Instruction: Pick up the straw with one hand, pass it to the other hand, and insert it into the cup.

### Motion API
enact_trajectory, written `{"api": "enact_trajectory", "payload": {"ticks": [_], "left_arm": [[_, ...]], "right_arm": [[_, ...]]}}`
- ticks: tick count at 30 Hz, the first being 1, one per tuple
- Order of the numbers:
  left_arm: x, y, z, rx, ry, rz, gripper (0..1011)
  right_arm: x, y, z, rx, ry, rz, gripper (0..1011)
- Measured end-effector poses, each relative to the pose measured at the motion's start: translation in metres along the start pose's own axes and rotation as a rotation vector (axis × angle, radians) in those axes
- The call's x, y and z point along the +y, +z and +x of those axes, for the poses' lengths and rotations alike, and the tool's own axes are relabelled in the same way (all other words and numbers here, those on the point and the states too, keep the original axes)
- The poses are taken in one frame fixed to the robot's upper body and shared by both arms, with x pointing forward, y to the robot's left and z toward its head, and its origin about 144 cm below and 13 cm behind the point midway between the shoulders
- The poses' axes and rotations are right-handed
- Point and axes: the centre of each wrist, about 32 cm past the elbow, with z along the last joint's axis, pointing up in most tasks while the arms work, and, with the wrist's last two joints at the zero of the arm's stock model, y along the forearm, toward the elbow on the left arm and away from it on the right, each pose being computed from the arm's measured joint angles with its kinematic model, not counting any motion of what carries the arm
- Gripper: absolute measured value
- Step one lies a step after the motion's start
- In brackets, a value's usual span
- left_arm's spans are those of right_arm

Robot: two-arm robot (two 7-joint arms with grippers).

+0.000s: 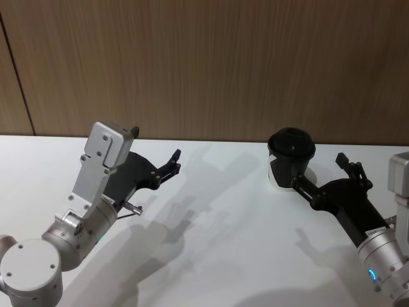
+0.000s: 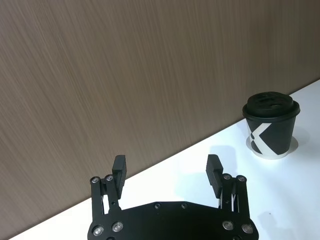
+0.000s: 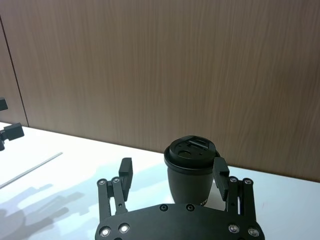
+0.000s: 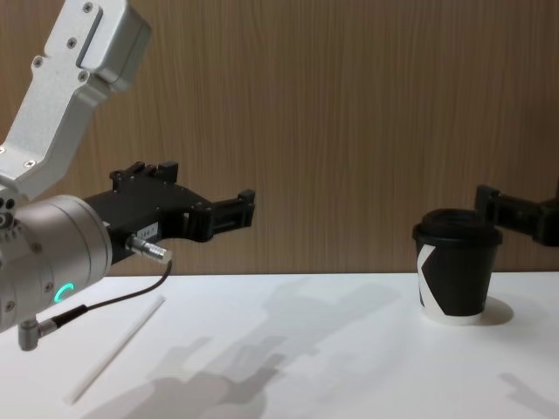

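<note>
The white straw (image 4: 118, 347) lies flat on the table under my left arm, and it also shows far off as the straw (image 3: 30, 170) in the right wrist view. My left gripper (image 1: 174, 162) hovers open above the table with nothing between its fingers (image 2: 120, 166). Seen from the chest, the left gripper (image 4: 240, 209) hangs well above the straw. The black lidded cup (image 1: 291, 153) stands upright at the back right. My right gripper (image 1: 319, 170) is open right beside the cup (image 3: 192, 170), apart from it, with its fingers (image 3: 126, 169) spread wider than the cup.
A white table (image 1: 217, 256) meets a brown wooden wall (image 1: 223, 64) just behind the cup. A thin dark cable (image 4: 113, 301) hangs from my left wrist above the straw. Open tabletop lies between the two arms.
</note>
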Motion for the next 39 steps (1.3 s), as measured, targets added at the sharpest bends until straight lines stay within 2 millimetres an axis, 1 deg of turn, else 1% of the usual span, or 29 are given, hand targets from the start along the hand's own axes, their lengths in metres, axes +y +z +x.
{"api": "enact_trajectory", "payload": {"ticks": [28, 39], "left_arm": [[0.0001, -0.0003, 0.0002, 0.001, -0.005, -0.001, 1003], [0.0049, -0.0039, -0.0008, 0.027, -0.001, -0.002, 1003]], "right_arm": [[0.0000, 0.0000, 0.0000, 0.000, 0.000, 0.000, 1001], [0.0000, 0.0000, 0.0000, 0.000, 0.000, 0.000, 1001]]}}
